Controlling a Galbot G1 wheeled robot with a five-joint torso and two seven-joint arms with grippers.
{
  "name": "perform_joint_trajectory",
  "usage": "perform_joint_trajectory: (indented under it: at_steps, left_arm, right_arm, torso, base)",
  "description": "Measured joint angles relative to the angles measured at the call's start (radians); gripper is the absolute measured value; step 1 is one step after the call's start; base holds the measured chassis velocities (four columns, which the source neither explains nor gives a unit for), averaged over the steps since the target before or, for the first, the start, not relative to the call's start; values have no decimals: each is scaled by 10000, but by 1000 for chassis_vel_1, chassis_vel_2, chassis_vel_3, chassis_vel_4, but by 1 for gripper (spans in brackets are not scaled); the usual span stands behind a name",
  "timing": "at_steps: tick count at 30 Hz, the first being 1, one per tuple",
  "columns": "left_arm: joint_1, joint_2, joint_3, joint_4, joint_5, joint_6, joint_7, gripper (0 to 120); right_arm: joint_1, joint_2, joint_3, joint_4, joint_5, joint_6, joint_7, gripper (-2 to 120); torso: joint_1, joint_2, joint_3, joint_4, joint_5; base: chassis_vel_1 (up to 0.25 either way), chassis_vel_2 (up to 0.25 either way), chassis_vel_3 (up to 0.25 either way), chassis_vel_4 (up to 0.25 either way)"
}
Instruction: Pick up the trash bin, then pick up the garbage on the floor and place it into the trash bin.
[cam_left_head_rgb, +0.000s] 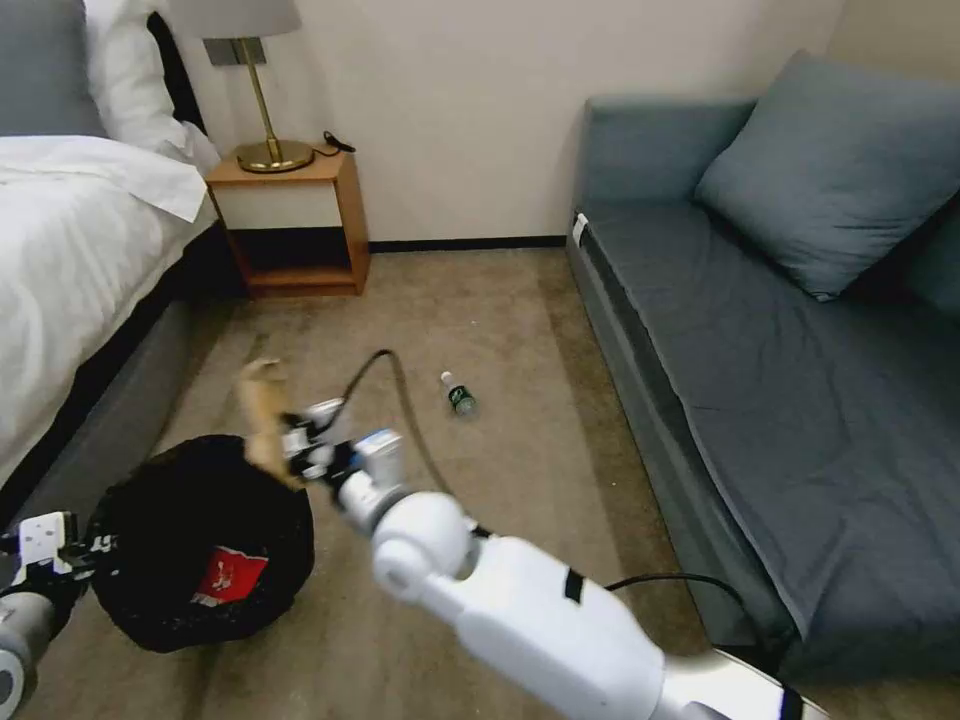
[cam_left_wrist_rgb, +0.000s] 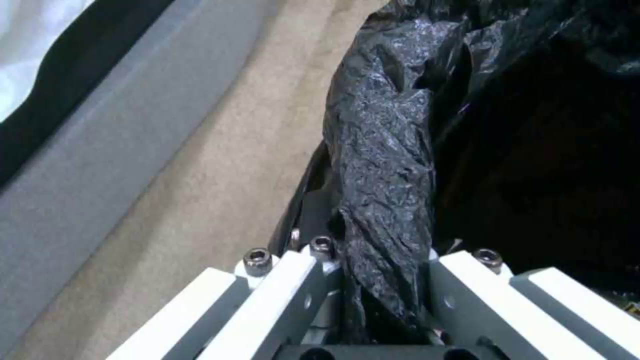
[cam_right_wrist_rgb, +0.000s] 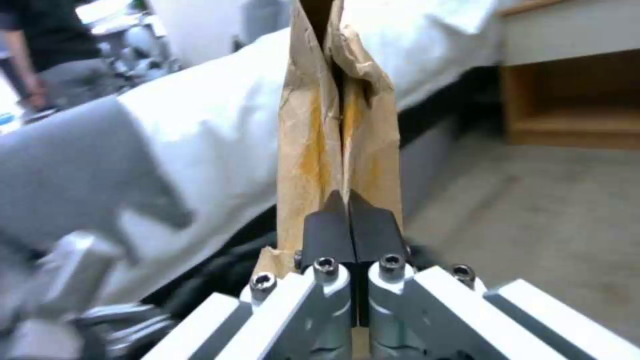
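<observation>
Two grippers: both are engaged, one on the bin, one on litter.
Left gripper (cam_left_wrist_rgb: 383, 280): clamped on the bagged rim of the trash bin (cam_left_head_rgb: 200, 545), so the bin is kept lifted and open.
Right gripper (cam_right_wrist_rgb: 348, 227): pads pinched tight on the tan paper wrapper (cam_right_wrist_rgb: 337, 130), held upright just above the bin's far rim, apparently for dropping.
Inside the bin: red-and-white snack packet (cam_left_head_rgb: 228, 577).
Beyond the bin: small bottle (cam_left_head_rgb: 459, 393) lies on the carpet (cam_left_head_rgb: 520, 320), well apart.

Even soft light, wrist bkgd blurred (motion)
</observation>
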Motion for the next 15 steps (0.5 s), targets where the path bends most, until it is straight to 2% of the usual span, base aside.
perform_joint_trajectory:
  at_steps: [7, 10, 11, 14, 15]
  left_arm:
    - [28, -75, -15, -45, 0, 5, -1, 3]
    - [45, -98, -19, -105, -9, 8, -1, 3]
    - [45, -98, -19, -105, -9, 8, -1, 3]
    - [57, -109, -20, -120, -20, 10, -1, 3]
    - [56, -110, -20, -120, -23, 11, 0, 3]
  right_arm:
    - [-135, 124, -459, -917, -467, 205, -30, 0]
    - [-168, 125, -490, -1042, -514, 199, -10, 13]
    - [-168, 125, -490, -1042, -514, 199, -10, 13]
    - [-189, 127, -484, -1040, -516, 160, 14, 25]
    - [-205, 127, -467, -1028, -519, 142, 21, 32]
  torso:
    - [0, 0, 0, -5, -2]
    - [0, 0, 0, -4, -2]
    - [0, 0, 0, -4, -2]
    - [0, 0, 0, -4, -1]
    - [1, 0, 0, -4, -1]
  base:
    - [0, 0, 0, 0]
    - [0, 0, 0, 0]
    - [0, 0, 0, 0]
    - [0, 0, 0, 0]
    - [0, 0, 0, 0]
